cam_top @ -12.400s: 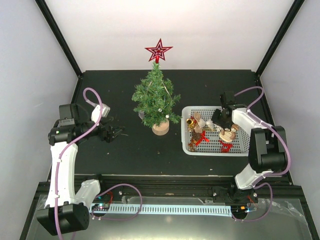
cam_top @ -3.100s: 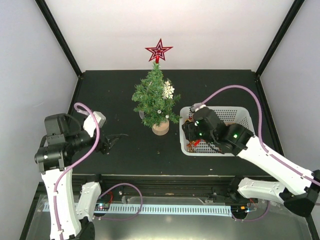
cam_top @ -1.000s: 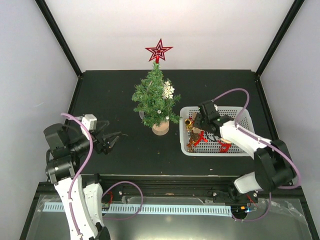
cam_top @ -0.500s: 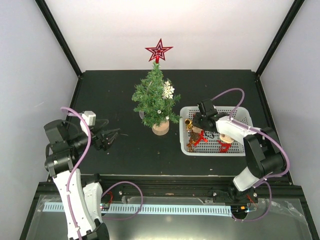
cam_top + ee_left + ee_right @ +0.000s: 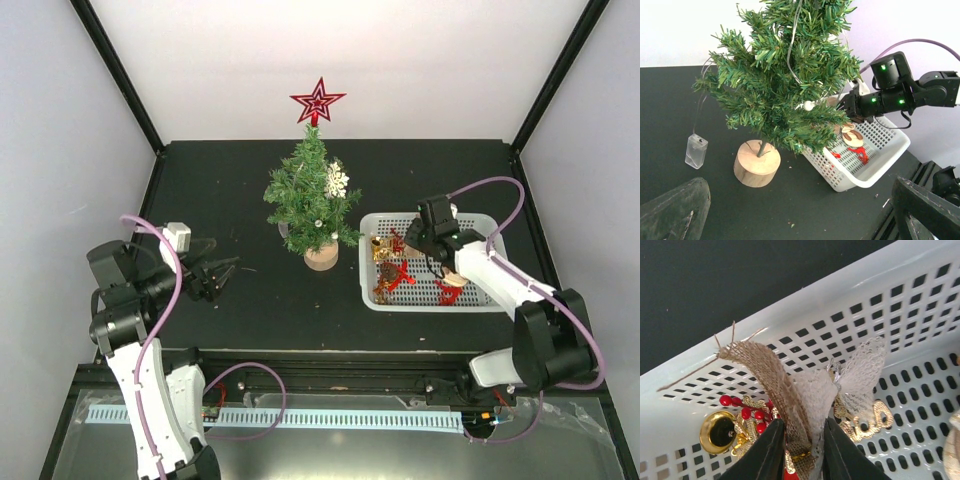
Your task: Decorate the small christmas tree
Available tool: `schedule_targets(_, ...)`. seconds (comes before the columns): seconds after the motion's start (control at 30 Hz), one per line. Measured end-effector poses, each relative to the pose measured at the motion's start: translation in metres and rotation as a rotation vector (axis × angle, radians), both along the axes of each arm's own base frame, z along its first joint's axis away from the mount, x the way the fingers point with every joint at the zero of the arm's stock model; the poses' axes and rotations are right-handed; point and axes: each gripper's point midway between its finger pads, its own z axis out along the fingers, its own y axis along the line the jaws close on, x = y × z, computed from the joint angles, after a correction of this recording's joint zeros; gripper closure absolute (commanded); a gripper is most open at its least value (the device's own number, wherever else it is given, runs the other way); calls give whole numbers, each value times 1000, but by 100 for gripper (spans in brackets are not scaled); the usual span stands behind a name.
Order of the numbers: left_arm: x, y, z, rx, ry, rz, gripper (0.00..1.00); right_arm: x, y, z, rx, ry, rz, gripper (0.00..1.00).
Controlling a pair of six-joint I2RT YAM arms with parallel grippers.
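Note:
The small christmas tree [image 5: 312, 200] stands on its round wooden base [image 5: 321, 256] at mid-table, with a red star [image 5: 317, 102] on top and a white snowflake [image 5: 337, 180] hung on its right side. It also shows in the left wrist view [image 5: 785, 85]. My right gripper [image 5: 425, 243] is inside the white basket [image 5: 480, 300]. In the right wrist view it [image 5: 802, 450] is shut on a burlap-and-lace bow [image 5: 805, 385], held just above the basket floor. My left gripper [image 5: 222, 272] is open and empty, left of the tree and facing it.
The basket holds a gold bell [image 5: 720, 430], red berries [image 5: 747, 410], gold lettering [image 5: 865, 422], a round wooden ornament [image 5: 458, 268] and red bows [image 5: 398, 278]. A clear battery box [image 5: 695, 150] on a wire lies left of the tree base. Enclosure walls surround the table.
My right gripper has moved right and slightly back inside the basket, gripping the bow. The left arm has barely moved. The snowflake went onto the tree several seconds earlier.

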Motion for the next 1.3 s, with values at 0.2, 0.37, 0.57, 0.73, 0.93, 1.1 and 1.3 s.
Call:
schedule_targets(0.2, -4, -2, 2, 7, -19, -2, 1, -9, -11, 9, -44, -14, -10, 80)
schedule_targets(0.37, -7, -3, 4, 12, -33, -2, 1, -16, -24, 14, -98, -14, -40, 82)
schedule_targets(0.57, -8, -4, 3, 14, -37, -2, 1, -23, -29, 12, -121, -6, -36, 66)
schedule_targets(0.73, -11, -5, 4, 17, -46, -3, 1, -24, -27, 3, -135, 23, -5, 69)
schedule_targets(0.93, -12, -6, 3, 18, -49, -3, 1, -26, -25, -5, -137, 41, 14, 93)
schedule_targets(1.1, -13, -6, 3, 19, -51, -4, 1, -27, -25, -6, -141, 41, 22, 99)
schedule_targets(1.3, -13, -6, 2, 14, -46, -2, 1, -25, -25, -2, -137, 27, 23, 99)
